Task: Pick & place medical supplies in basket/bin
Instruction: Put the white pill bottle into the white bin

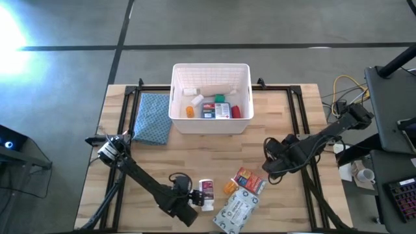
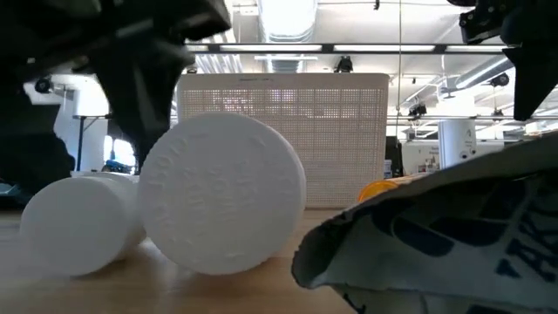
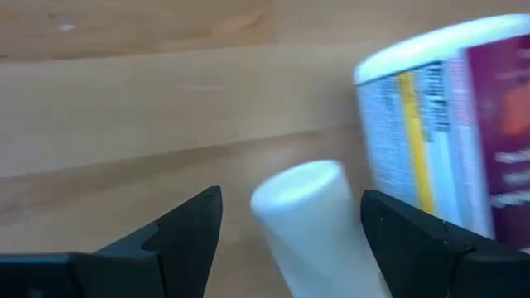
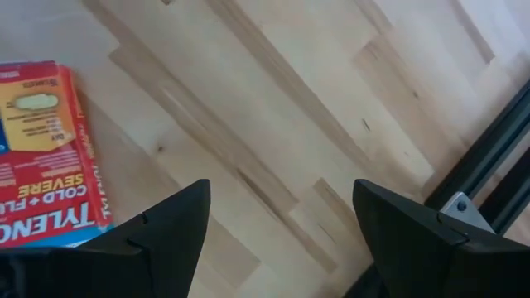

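- Left jaws (image 3: 290, 217): spread wide, nothing clamped. A small white tube (image 3: 306, 223) lies on its side on the tabletop (image 3: 149, 108) between the two fingers, its rounded end pointing forward.
- Just beside the tube, outside one finger, lies a larger white pill bottle (image 3: 447, 132) with a maroon label. It looks close enough that the finger on that side could knock it while closing, rolling both items away.
- The tube is round and smooth; if the jaws close off-centre it may squirt forward out of the grip.
- Farther from the left jaws, toward the other arm: an orange pill bottle (image 1: 229, 188), a red-orange box (image 1: 249, 180) and a grey-white pack (image 1: 235, 211), all loose on the tabletop.
- Right jaws (image 4: 281, 219): also wide open and empty, hovering over bare wood, the red-orange box off to one side, not between the fingers.
- Farthest: the white bin (image 1: 210, 123) at the far edge, already holding several supplies, with a blue cloth (image 1: 151, 118) beside it. The carry there is long, so a weak grip risks a drop on the way.
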Controlling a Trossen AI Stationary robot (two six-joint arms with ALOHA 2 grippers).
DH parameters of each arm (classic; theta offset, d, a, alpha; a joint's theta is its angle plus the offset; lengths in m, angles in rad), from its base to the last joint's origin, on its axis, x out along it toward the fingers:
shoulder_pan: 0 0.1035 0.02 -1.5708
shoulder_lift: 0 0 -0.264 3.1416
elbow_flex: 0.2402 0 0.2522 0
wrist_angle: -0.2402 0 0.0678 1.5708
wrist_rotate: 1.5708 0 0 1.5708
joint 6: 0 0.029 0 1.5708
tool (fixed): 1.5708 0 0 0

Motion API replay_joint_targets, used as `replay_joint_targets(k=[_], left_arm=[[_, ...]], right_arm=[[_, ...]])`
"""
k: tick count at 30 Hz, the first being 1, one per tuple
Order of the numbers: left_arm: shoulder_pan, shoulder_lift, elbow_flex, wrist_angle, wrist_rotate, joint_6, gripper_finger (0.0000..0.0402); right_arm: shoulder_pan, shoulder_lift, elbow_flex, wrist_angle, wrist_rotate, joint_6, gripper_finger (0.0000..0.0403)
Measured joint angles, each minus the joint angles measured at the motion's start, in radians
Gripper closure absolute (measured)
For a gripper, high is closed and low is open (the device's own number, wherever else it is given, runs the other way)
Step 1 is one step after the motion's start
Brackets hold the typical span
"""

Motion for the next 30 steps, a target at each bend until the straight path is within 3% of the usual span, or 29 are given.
replay_joint_targets(k=[10, 27, 30], left_arm=[[0.006, -0.002, -0.071, 0.171, 0.032, -0.003, 0.0134], [0.011, -0.063, -0.037, 0.04, 0.05, -0.028, 0.0134], [0.009, -0.078, -0.037, 0.04, 0.05, 0.061, 0.0135]], right_arm=[[-0.002, -0.007, -0.007, 0.004, 0.001, -0.017, 0.0117], [-0.001, -0.007, -0.019, 0.016, 0.019, -0.039, 0.0122], [-0.001, -0.007, -0.026, 0.019, 0.03, -0.041, 0.012]])
